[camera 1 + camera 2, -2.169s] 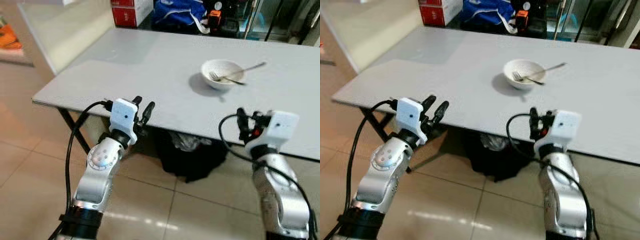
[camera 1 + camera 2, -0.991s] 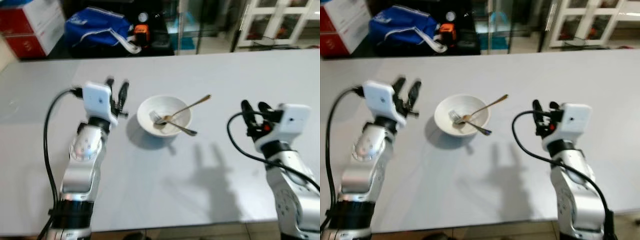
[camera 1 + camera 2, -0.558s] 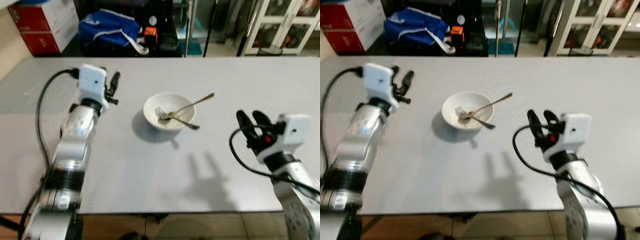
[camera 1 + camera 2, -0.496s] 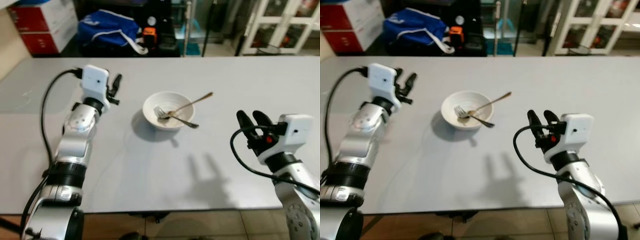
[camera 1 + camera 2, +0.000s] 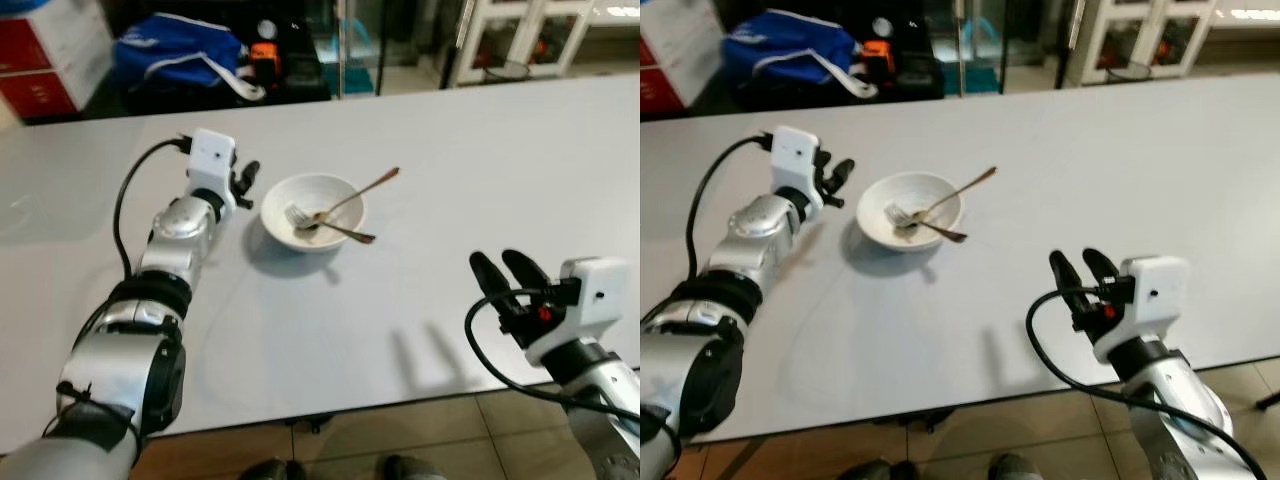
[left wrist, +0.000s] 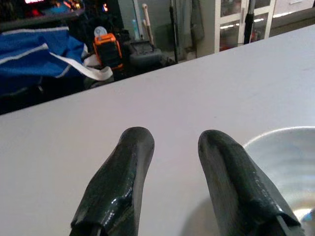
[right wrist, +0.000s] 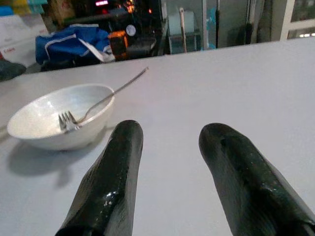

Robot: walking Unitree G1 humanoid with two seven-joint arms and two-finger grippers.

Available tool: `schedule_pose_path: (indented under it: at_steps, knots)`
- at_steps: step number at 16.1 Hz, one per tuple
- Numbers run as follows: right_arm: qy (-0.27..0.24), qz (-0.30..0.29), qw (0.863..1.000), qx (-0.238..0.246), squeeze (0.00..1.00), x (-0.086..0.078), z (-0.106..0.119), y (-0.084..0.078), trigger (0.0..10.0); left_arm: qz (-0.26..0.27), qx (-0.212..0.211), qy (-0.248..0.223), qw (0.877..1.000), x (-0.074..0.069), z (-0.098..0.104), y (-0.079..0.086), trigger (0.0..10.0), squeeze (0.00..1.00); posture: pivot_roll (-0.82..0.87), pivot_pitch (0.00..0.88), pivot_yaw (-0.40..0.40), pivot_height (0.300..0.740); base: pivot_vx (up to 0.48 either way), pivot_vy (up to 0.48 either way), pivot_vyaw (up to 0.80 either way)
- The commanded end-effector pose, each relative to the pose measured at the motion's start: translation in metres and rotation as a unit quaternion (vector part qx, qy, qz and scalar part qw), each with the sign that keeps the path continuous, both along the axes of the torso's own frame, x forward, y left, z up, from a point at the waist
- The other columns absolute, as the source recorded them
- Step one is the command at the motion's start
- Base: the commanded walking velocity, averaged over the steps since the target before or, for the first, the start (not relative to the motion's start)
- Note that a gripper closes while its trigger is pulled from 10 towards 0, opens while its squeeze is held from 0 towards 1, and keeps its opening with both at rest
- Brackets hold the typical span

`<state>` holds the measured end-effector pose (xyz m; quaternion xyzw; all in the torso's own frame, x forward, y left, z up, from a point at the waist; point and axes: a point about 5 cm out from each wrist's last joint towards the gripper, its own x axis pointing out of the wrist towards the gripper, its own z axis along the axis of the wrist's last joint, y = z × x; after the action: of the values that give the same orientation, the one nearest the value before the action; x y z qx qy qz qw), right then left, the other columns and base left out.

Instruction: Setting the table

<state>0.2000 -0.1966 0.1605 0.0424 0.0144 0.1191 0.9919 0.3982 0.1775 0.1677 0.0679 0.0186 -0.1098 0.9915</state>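
Observation:
A white bowl (image 5: 313, 205) stands on the grey table (image 5: 450, 150), left of centre. In it lies a fork (image 7: 65, 121) whose handle leans over the near right rim, and a second utensil (image 5: 358, 237) pokes over the far right rim. My left gripper (image 5: 243, 180) hovers open just left of the bowl, close to its rim (image 6: 283, 142), with nothing between its fingers. My right gripper (image 5: 505, 272) is open and empty above the table, well to the right of the bowl (image 7: 59, 115) and nearer to me.
Beyond the far edge of the table are a blue bag (image 5: 175, 55), a red and white box (image 5: 40, 60), an orange device (image 5: 264, 55) and glass-doored cabinets (image 5: 520, 35). Dark shoes (image 5: 270, 468) show on the tiled floor below the near edge.
The view has shifted. My left gripper has closed in on the bowl's left rim. My right gripper is now over the table top. Both stay open.

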Motion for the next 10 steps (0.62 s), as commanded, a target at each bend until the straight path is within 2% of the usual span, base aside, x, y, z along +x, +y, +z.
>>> schedule_pose_path:
  at_steps: [1,4,6,10]
  knots:
    - [0.0,0.012,1.0,0.002,0.0,-0.009,0.005,0.004,10.0,0.009,-0.02,0.004,1.0,0.003,0.005,0.005,10.0,0.0,-0.2,0.137,0.104,0.74,0.0,0.0,0.0]
    - [0.007,0.0,1.0,0.001,0.0,-0.019,0.007,0.002,10.0,0.021,-0.049,0.018,0.998,0.005,0.005,0.008,10.0,0.0,-0.22,0.161,0.113,0.74,0.0,0.0,0.0]
    - [0.012,0.005,1.0,0.003,0.0,-0.022,0.008,0.002,10.0,0.023,-0.047,0.031,0.998,0.004,0.001,0.006,10.0,0.0,-0.23,0.166,0.109,0.74,0.0,0.0,0.0]
    - [0.006,0.018,1.0,0.008,0.0,-0.02,0.012,0.007,10.0,0.012,-0.081,0.046,0.996,0.003,-0.005,0.0,10.0,0.0,-0.23,0.167,0.1,0.74,0.0,0.0,0.0]
